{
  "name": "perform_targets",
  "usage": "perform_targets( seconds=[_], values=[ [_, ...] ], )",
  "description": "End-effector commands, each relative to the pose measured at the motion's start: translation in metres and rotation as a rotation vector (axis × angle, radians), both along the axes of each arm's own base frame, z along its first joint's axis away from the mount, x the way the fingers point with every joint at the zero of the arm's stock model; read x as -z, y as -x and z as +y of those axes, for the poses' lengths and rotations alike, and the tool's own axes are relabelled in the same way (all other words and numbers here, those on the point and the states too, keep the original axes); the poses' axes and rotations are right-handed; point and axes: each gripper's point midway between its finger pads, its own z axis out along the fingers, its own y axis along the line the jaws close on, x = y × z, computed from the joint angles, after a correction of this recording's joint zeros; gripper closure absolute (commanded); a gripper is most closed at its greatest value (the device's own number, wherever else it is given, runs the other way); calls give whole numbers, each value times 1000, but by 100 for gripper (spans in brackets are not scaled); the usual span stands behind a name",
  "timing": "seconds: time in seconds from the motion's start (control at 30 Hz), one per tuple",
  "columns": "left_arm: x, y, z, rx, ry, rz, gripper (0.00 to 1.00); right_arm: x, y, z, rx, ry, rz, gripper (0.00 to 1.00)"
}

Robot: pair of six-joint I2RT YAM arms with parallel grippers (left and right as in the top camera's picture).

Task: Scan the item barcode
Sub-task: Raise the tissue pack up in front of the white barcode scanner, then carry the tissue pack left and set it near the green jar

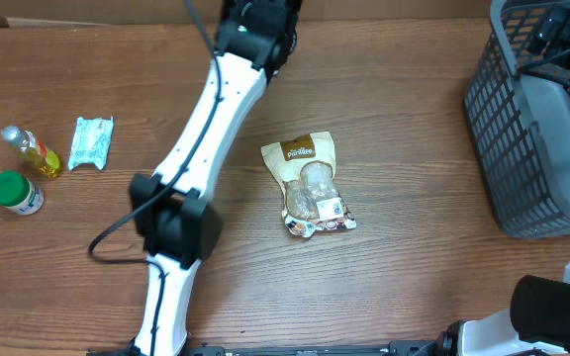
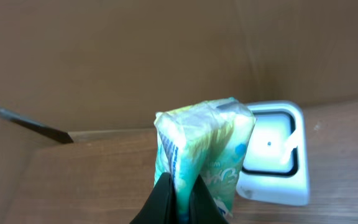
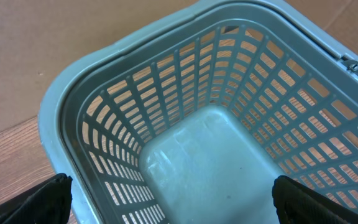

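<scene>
The table (image 1: pixel 414 287) carries most of the goods, and the basket (image 1: pixel 522 148) stands at its right edge. The right gripper (image 3: pixel 176 202) hangs over the basket's open mouth with its fingers (image 3: pixel 36 202) spread wide and nothing between them, so it has no part in this step.

The left arm (image 1: pixel 206 119) reaches across the table to the far side, and its end runs out past the top of the overhead view. In the left wrist view, the scanner (image 2: pixel 272 155) sits there by a cardboard wall, a white box with a lit window facing up and outward.

The left gripper (image 2: pixel 179 199) is clenched on the lower edge of the packet (image 2: pixel 204 149), a soft green-and-white pack. It holds the packet upright, above the table and just in front of the scanner's left side. Whether the two touch cannot be told.

A snack bag (image 1: pixel 310 183) lies at mid-table. A second packet (image 1: pixel 92 143), a bottle (image 1: pixel 33 150) and a jar (image 1: pixel 16 193) are grouped at the left.

The step in hand looks like presenting the packet to the scanner. No barcode shows on the side facing the camera, so which face carries it is unclear. The next move likely calls for turning the wrist so the barcode face meets the lit window, then holding steady with the grip firm.
</scene>
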Motion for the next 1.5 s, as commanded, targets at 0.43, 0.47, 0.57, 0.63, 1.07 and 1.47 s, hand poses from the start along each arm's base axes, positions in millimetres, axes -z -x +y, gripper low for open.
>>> perform_targets(
  seconds=[0.43, 0.47, 0.57, 0.63, 1.07, 1.47],
  values=[
    [94, -55, -17, 86, -200, 14, 96, -12, 2, -2, 11, 12, -31, 0],
    [92, -57, -18, 93, -198, 5, 96, -12, 2, -2, 11, 12, -30, 0],
    [94, -59, -28, 142, -173, 5, 96, -12, 2, -2, 11, 12, -30, 0],
    [97, -60, -29, 155, -166, 11, 96, -12, 2, -2, 11, 12, -31, 0],
    [134, -68, -2, 182, -346, 118, 96, -12, 2, -2, 11, 12, -30, 0],
    [132, -72, -8, 212, -387, 108, 96, -12, 2, -2, 11, 12, -30, 0]
  ],
)
